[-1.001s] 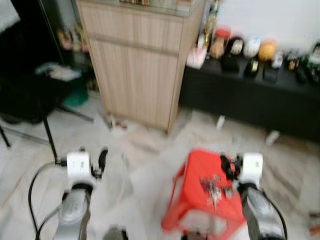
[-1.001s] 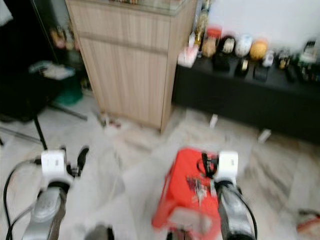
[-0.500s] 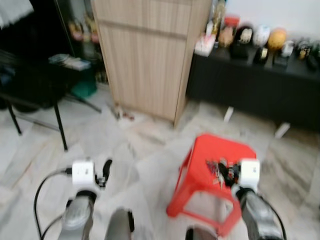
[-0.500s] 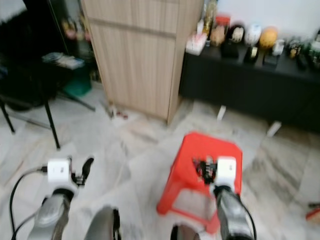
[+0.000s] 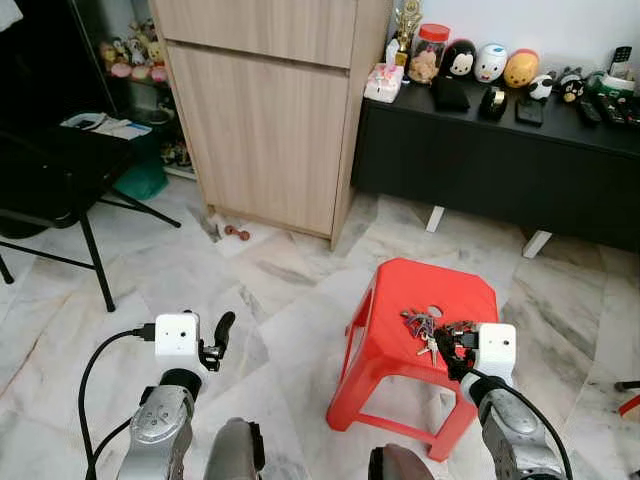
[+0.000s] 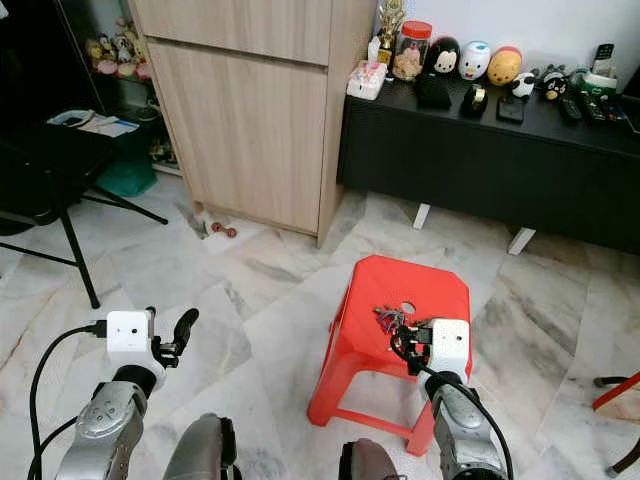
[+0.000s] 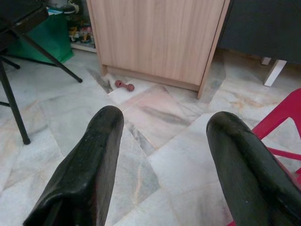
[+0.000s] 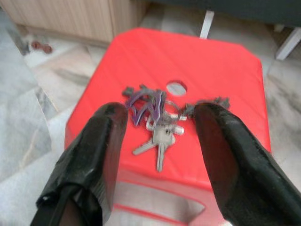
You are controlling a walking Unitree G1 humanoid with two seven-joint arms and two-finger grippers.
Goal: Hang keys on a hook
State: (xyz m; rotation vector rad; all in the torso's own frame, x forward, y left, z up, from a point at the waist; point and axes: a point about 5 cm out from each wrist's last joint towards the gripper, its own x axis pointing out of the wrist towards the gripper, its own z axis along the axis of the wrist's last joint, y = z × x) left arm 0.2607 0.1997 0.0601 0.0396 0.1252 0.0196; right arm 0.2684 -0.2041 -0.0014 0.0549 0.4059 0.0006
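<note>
Left hand [image 7: 162, 155]: raised in front of the body, fingers spread apart, holding nothing.
Right hand [image 8: 160, 141]: raised forward, fingers spread apart, holding nothing.

We see silver keys [image 8: 157, 126] with a purple tangle on a bright red plastic stool [image 5: 400, 300]. Our black fingers [image 8: 89, 160] frame grey-veined white marble floor [image 5: 280, 290] and a light woodgrain cabinet [image 5: 265, 110].
</note>
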